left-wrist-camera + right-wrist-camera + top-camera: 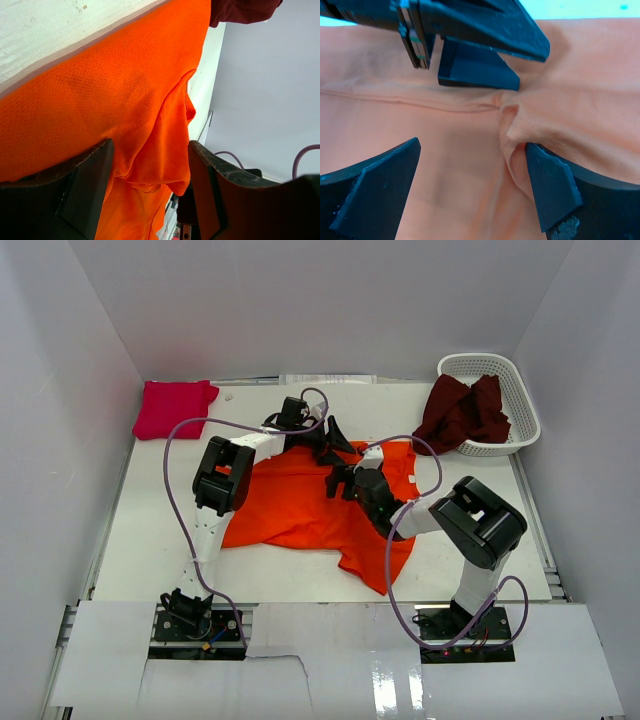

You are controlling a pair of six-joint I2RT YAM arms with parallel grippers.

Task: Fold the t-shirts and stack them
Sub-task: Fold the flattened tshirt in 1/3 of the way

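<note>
The bright orange t-shirt (300,505) lies spread and rumpled across the middle of the table. My left gripper (335,443) reaches over its far edge and my right gripper (340,481) sits on the cloth just in front. In the left wrist view the left gripper (150,175) stands open, a raised fold of the orange t-shirt (125,90) between its jaws, unclamped. In the right wrist view the right gripper (470,170) is open wide over the t-shirt (450,150), a cloth ridge against its right finger (550,190). The magenta-pink t-shirt (175,408) lies folded at the back left. The dark maroon t-shirt (462,412) spills from the basket.
A white lattice basket (515,380) stands at the back right corner. White walls close in the table (150,540) on three sides. Purple cables loop off both arms above the cloth. The left gripper's fingers (475,70) show at the top of the right wrist view.
</note>
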